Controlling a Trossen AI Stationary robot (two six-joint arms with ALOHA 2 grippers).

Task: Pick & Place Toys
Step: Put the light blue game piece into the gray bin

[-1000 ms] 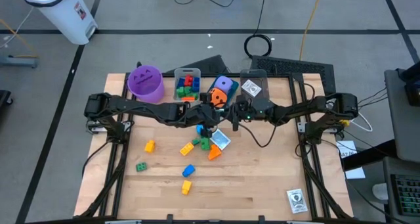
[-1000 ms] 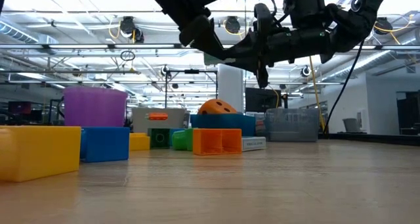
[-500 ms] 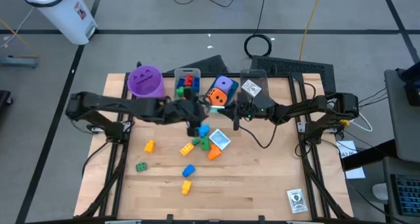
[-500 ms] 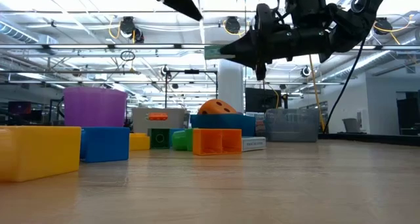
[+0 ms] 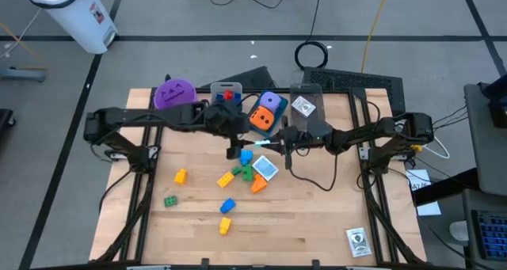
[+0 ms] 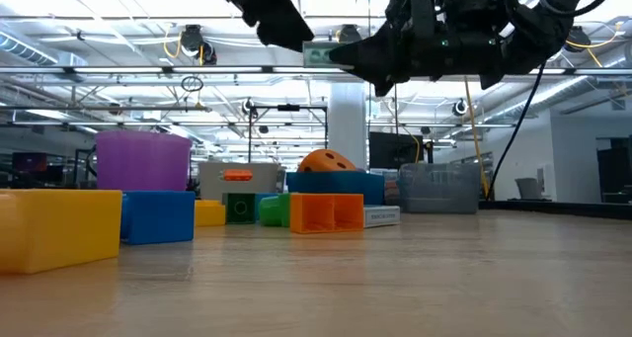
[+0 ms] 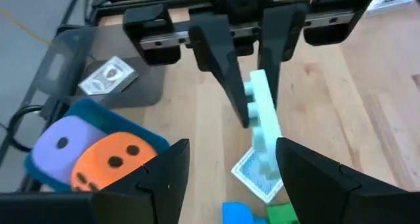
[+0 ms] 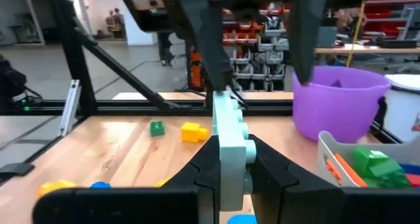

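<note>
My right gripper (image 8: 230, 159) clenches 1 pale green brick (image 8: 228, 135) above the table (image 5: 317, 214); my left gripper (image 7: 226, 171) hovers released.

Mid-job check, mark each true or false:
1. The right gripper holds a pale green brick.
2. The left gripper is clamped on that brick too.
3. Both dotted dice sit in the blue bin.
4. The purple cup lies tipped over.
1. True: the right gripper is shut on the pale green brick.
2. False: the left gripper is open, facing the brick without touching it.
3. True: the orange die and purple die sit in the blue bin.
4. False: the purple cup stands upright.
</note>
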